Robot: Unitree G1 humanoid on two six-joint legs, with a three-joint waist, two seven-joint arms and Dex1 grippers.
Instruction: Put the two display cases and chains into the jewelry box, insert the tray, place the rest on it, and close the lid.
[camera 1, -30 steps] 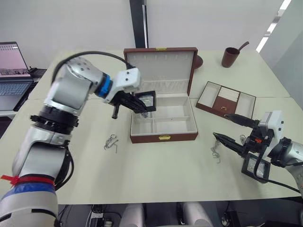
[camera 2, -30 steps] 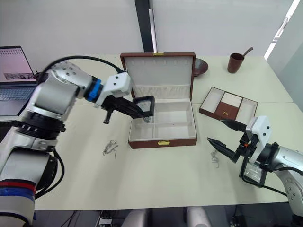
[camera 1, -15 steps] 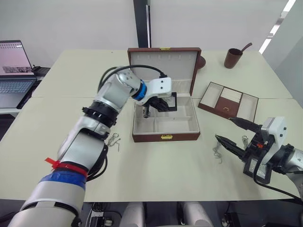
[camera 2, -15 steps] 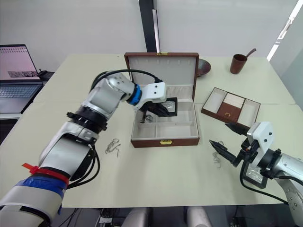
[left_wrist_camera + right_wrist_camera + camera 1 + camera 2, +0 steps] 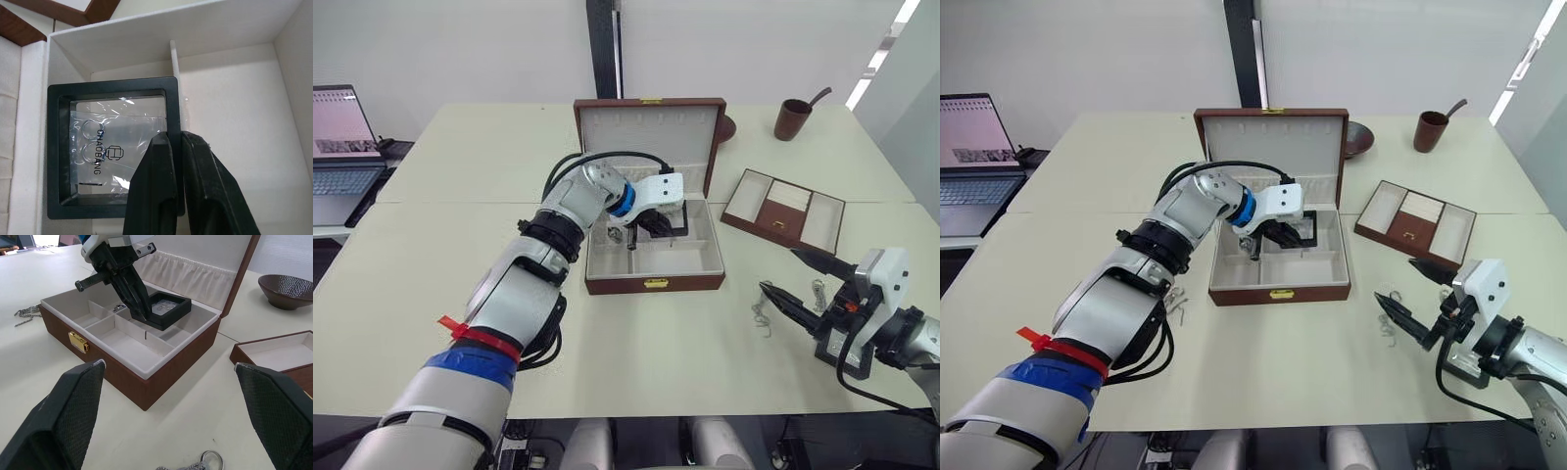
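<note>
The jewelry box [image 5: 651, 284] stands mid-table with its lid [image 5: 646, 137] upright. My left gripper [image 5: 656, 223] reaches into the box's back right compartment, shut on the edge of one display case [image 5: 98, 147], which sits slightly tilted there [image 5: 166, 308]. My right gripper [image 5: 777, 270] hovers open and empty over the table to the right of the box. The other display case [image 5: 830, 345] lies partly under my right wrist. A silver chain [image 5: 762, 318] lies below the right fingers, and another chain [image 5: 1175, 305] lies left of the box. The tray [image 5: 783, 208] sits at the right.
A brown cup [image 5: 793, 117] with a spoon and a dark bowl [image 5: 288, 289] stand behind the box at the far right. A laptop [image 5: 337, 137] sits on a side table at the far left.
My left gripper carried the display case from above the box's left side across and down into the back right compartment. The right arm has hardly moved.
</note>
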